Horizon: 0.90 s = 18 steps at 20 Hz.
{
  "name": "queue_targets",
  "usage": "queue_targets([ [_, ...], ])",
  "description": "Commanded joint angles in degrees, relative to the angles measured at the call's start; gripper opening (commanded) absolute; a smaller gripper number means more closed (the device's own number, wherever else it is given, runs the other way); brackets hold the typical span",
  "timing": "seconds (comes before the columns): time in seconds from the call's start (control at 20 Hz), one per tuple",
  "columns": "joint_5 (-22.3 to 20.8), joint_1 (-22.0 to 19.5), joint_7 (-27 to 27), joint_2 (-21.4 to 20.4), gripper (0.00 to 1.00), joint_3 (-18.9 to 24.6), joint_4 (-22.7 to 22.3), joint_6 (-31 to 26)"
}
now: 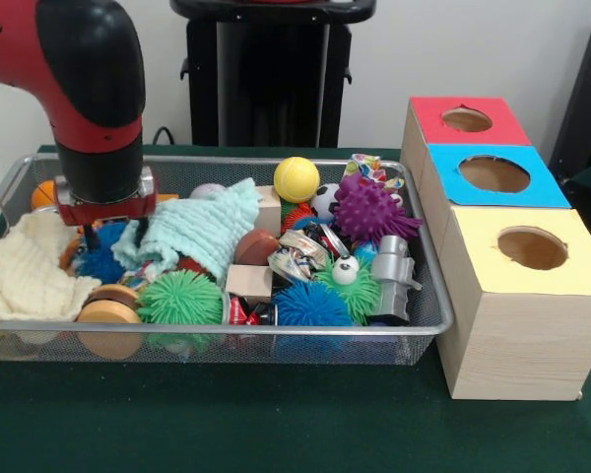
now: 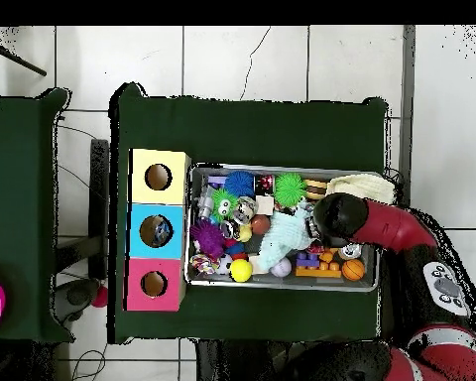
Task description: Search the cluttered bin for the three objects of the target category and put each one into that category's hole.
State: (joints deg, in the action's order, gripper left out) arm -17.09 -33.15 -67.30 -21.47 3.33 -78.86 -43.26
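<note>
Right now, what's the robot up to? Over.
End effector down in wire bin, fingers visible. Pale green cloth beside it. Three coloured hole boxes waiting.

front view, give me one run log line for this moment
arm: down in bin left side | gripper: at mint cloth, fingers visible | boxes: red, blue, yellow

The bin (image 1: 428,296) is fine silvery wire mesh on a matt dark green cloth surface (image 1: 276,424). The three boxes (image 1: 532,335) show pale wood grain under matt coloured tops. A mint cloth (image 1: 202,232) and cream cloth (image 1: 25,271) look soft and waffle-textured; the purple ball (image 1: 369,212) is spiky rubber, the yellow ball (image 1: 295,179) smooth, the arm's shell (image 1: 89,59) glossy plastic
</note>
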Motion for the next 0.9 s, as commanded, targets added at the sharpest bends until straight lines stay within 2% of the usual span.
queue_targets([
  [0.05, 9.47, -0.70, -9.25, 3.43, 1.00, 6.56, -6.87, -12.22],
  [0.15, 10.65, -0.57, -9.40, 3.45, 1.00, 6.29, -7.37, -12.15],
  [0.25, 13.49, -1.47, -9.92, 3.70, 1.00, 6.98, -8.53, -11.69],
  [0.3, 16.42, -2.53, -10.92, 3.82, 1.00, 8.30, -10.25, -10.99],
  [0.55, 22.58, -3.76, -10.01, 3.20, 1.00, 10.57, -14.35, -11.07],
  [0.9, 27.74, -5.46, -8.99, 3.04, 1.00, 13.49, -17.61, -4.21],
])
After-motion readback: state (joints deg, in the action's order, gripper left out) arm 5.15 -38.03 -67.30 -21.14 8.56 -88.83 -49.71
